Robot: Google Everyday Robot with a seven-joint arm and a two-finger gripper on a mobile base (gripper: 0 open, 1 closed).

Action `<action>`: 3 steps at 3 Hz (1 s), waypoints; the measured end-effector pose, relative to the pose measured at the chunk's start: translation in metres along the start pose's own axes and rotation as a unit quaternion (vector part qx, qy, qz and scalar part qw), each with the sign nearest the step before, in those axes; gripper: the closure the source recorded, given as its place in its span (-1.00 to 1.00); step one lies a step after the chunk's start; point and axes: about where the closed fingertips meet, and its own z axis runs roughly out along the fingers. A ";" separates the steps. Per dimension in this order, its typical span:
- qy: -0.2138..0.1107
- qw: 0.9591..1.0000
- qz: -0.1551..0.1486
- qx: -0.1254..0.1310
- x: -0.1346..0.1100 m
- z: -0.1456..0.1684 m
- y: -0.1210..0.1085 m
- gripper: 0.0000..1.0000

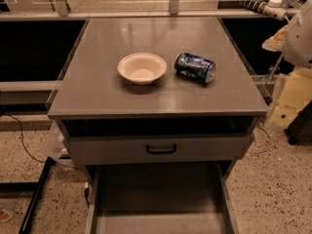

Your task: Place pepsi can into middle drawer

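Pepsi can [195,68] on its side on cabinet top [97,91], just right of bowl [142,68]; gripper [298,33] a white bulk at far right edge, opening impossible to tell; best to grasp across the barrel, clear of bowl, then lower into open middle drawer [161,189], near.

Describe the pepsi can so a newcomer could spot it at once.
On the gray cabinet top, right of the cream bowl, the pepsi can lies on its side. It alone is shiny dark blue metal. The gripper is at the far right edge.
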 end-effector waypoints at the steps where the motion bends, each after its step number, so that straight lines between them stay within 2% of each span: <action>1: 0.000 1.000 -0.001 0.003 -0.001 -0.001 -0.001 -1.00; 2: -0.019 0.999 -0.021 0.018 -0.017 0.001 -0.013 -1.00; 3: -0.056 0.997 -0.047 0.035 -0.040 0.009 -0.031 -1.00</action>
